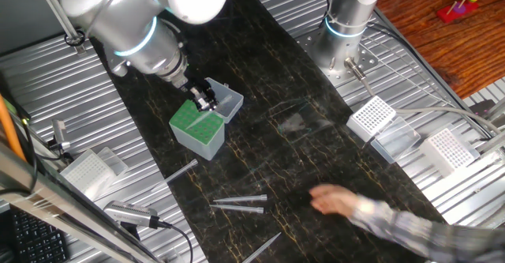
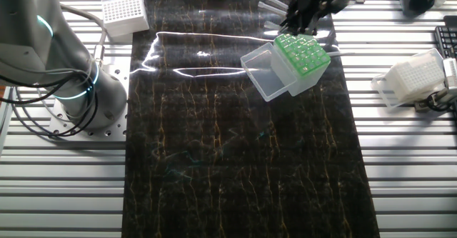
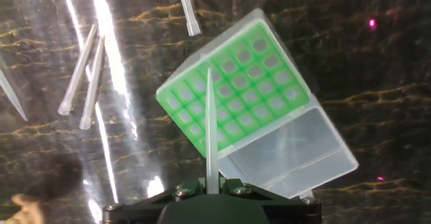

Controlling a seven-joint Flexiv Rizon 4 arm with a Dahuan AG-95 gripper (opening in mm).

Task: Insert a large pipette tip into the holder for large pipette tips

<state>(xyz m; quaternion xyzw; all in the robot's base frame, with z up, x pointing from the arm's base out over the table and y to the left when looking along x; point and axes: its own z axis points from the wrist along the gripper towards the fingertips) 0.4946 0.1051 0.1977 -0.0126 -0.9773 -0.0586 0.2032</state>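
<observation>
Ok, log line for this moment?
phase: insert | gripper: shut on tip | tip: tilted over holder grid, not seated | lid: open | spare tips: lying on table

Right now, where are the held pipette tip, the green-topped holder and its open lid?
held pipette tip (image 3: pixel 211 123), hand view, mid-shaft.
green-topped holder (image 3: pixel 236 93), hand view, green grid top.
open lid (image 3: pixel 289 153), hand view, clear inner face.
</observation>
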